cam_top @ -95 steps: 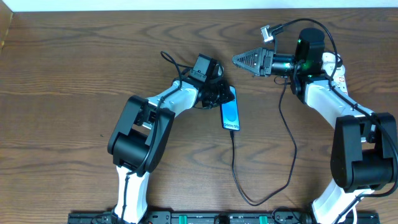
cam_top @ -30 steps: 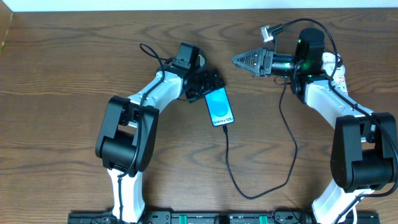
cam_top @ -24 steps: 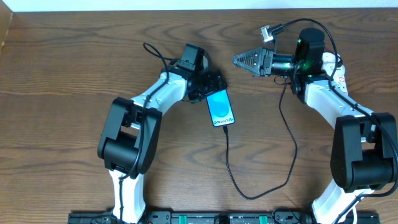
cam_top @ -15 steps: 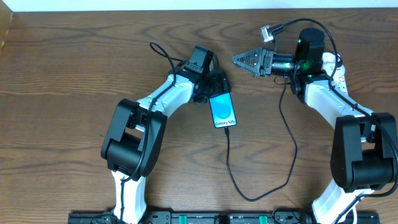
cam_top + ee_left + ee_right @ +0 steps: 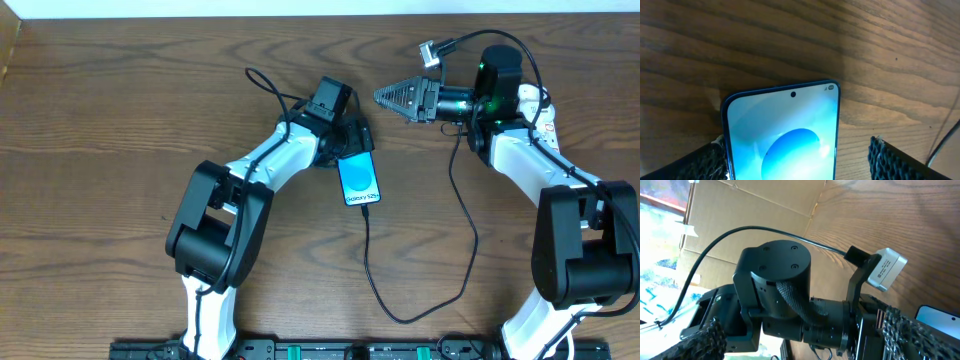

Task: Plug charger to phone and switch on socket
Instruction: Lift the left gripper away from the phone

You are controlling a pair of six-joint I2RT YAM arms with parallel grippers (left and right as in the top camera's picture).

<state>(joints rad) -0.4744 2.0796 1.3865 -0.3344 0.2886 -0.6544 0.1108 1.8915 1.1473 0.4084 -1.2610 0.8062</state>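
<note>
The phone (image 5: pixel 359 178) lies face up on the wooden table, its blue screen lit. My left gripper (image 5: pixel 354 150) stands open astride its upper end. In the left wrist view the left finger (image 5: pixel 700 162) touches the phone (image 5: pixel 785 130)'s edge, and the right finger (image 5: pixel 890 160) stands apart from it. The thin black charger (image 5: pixel 372 270) meets the phone's lower end, loops toward the front and runs up to the right arm. My right gripper (image 5: pixel 390 97) hovers open and empty, up and to the right of the phone. The socket is partly in view behind the right arm.
The left arm's wrist (image 5: pixel 790 290) fills the right wrist view, in front of a cardboard box (image 5: pixel 755 210). A corner of the phone (image 5: pixel 940 317) shows at that view's lower right. A black rail (image 5: pixel 320 350) runs along the table's front edge.
My left gripper has swung to the right, and the phone with it has shifted right and turned nearer upright. The charger's near end followed. The right arm has not moved.
</note>
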